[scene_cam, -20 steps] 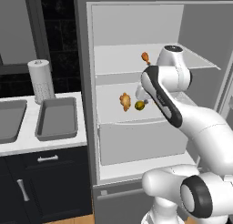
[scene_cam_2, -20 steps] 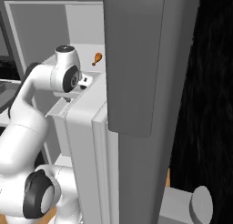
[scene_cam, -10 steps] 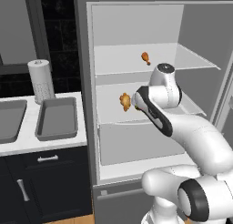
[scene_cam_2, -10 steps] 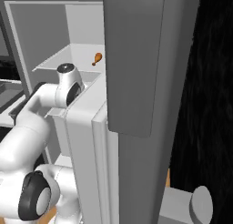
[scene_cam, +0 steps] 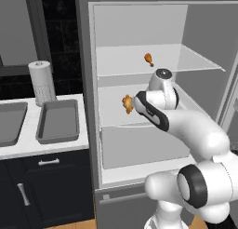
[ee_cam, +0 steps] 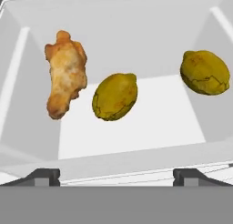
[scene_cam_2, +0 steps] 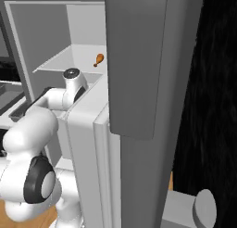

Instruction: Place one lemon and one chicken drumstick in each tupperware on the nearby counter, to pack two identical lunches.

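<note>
Hand view: dark fingers (ee_cam: 116, 175) spread wide, released, nothing between them, facing into the white fridge shelf (ee_cam: 136, 132). On the shelf: orange-tan chicken drumstick (ee_cam: 65, 79) at left, dull-yellow roundish lemon (ee_cam: 115, 96) just beside it, apart; 2nd lemon (ee_cam: 205, 72) well to the right. Left base view: another small orange drumstick (scene_cam: 148, 59) on the upper shelf; two shallow grey rectangular tupperware trays (scene_cam: 58, 121) (scene_cam: 9, 123) side by side on the white marble-look bench (scene_cam: 46, 147), w/ white paper-towel roll (scene_cam: 41, 82) behind.
</note>
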Tool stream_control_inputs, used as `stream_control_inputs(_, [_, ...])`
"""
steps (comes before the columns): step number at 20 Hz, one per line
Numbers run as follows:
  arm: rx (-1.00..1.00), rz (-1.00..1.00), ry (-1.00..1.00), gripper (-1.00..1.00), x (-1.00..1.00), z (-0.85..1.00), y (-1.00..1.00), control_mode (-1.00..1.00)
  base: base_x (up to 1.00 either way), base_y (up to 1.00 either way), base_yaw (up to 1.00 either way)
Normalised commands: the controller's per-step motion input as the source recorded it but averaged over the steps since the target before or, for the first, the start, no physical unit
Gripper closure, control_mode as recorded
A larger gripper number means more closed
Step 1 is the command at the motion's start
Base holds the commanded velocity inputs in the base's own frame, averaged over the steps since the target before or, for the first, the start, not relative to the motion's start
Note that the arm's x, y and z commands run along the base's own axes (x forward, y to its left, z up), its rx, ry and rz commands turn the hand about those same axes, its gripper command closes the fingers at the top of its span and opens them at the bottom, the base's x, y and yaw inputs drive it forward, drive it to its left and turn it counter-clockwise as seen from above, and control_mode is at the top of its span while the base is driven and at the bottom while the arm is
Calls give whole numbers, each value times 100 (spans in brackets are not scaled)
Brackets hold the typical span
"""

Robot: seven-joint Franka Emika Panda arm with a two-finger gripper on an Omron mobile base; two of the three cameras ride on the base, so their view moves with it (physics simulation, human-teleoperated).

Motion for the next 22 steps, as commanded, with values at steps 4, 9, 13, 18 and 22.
stream_control_inputs(4, [-3, 0, 0, -100, 25, -31, -3, -100, 0, 0, 0])
stream_control_inputs(9, [-2, 0, 0, -100, 24, -25, 0, -100, 0, 0, 0])
stream_control_inputs(13, [0, 0, 0, -100, 31, -15, 0, -100, 0, 0, 0])
stream_control_inputs(18, [0, 0, 0, -100, 31, -18, 0, -100, 0, 0, 0])
stream_control_inputs(22, [0, 0, 0, -100, 35, -17, 0, -100, 0, 0, 0])
